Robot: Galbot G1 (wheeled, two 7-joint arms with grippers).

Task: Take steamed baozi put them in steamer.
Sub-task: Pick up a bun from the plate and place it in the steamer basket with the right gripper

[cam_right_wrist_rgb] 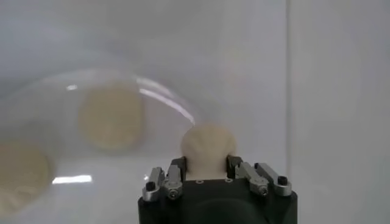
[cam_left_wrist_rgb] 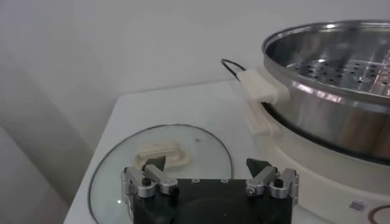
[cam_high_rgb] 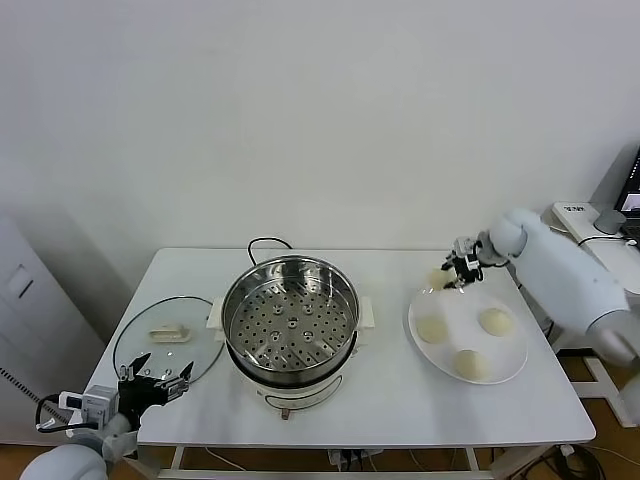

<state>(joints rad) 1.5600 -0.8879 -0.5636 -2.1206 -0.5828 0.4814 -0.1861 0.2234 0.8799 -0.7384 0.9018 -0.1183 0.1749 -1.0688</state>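
Grippers first, nearest to us: our left gripper (cam_high_rgb: 153,381) waits at the near left corner of the table (cam_high_rgb: 400,420), jaws wide apart and empty, hanging over the near edge of the glass lid (cam_high_rgb: 165,338). Beyond it, mid-table, stands the steamer (cam_high_rgb: 290,318), its perforated tray bare; no bun is in it yet. To the right lies the plate (cam_high_rgb: 512,365) with three buns (cam_high_rgb: 471,363) resting on it. At the plate's far edge our right gripper (cam_high_rgb: 457,274) has its jaws closed on the fourth bun (cam_right_wrist_rgb: 208,146), which sits squeezed between the fingers (cam_right_wrist_rgb: 175,173), lifted well clear of the plate.

We judge the risks ahead as these: the dough is soft, so a hard pinch may dent it, and a shallow hold may let it slip on the way left. The steamer's rim stands high, so a low carry could knock the bun against the steel wall.
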